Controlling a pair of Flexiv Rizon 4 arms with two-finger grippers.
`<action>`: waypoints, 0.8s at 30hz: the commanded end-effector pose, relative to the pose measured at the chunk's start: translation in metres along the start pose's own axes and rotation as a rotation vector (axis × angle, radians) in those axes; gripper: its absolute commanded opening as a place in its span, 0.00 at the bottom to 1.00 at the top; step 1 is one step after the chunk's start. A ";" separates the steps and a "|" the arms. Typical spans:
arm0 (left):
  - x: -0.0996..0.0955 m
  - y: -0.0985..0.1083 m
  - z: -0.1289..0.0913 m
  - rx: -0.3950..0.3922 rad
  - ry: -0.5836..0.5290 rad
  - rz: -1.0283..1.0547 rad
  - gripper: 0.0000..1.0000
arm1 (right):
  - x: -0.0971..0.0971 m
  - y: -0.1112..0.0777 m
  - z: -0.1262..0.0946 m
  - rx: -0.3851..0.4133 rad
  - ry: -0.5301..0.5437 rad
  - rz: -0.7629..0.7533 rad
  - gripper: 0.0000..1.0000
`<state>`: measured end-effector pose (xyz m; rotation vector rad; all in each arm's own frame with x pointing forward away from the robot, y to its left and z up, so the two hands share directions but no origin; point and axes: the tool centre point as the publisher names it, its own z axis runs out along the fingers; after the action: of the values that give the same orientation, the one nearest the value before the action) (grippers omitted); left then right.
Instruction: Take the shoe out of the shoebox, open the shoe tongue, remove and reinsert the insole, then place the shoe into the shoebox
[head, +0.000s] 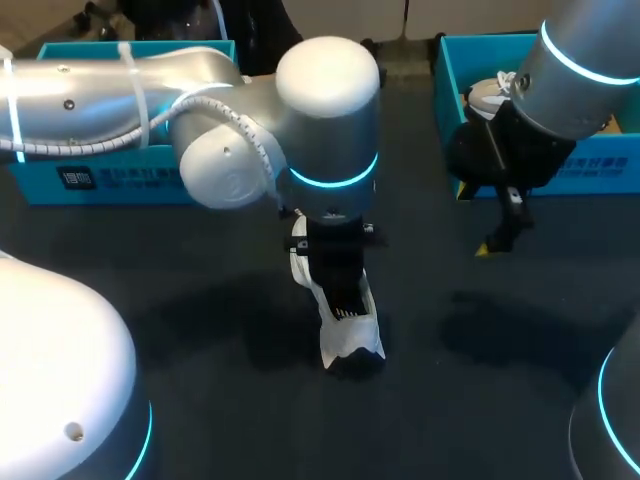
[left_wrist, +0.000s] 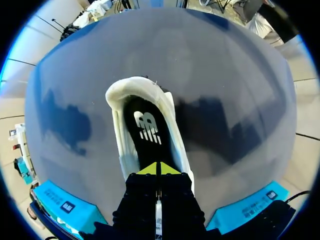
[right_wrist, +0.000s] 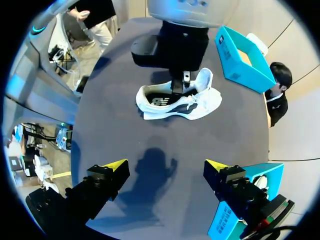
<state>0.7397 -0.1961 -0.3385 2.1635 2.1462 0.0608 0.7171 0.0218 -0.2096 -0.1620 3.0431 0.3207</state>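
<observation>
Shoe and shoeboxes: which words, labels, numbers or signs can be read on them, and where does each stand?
On the insole: a white logo mark only, no readable words.
On the left shoebox: a dark label with white print, too blurred to read.
On the right shoebox: a label, too blurred to read.

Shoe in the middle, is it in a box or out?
Out. The shoe lies on the table, apart from the left box and right box.
</observation>
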 end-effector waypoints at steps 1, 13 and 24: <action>0.002 -0.003 -0.004 -0.041 0.001 -0.001 0.00 | 0.000 0.000 0.002 0.002 0.000 0.000 1.00; 0.000 0.000 -0.005 -0.116 0.011 0.014 0.00 | 0.000 0.000 0.002 0.002 0.000 0.000 1.00; -0.002 0.002 0.008 -0.162 0.024 -0.039 0.22 | 0.000 0.000 0.002 0.002 0.000 0.000 1.00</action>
<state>0.7407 -0.1956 -0.3408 2.0394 2.1130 0.2497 0.7171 0.0218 -0.2097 -0.1621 3.0431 0.3209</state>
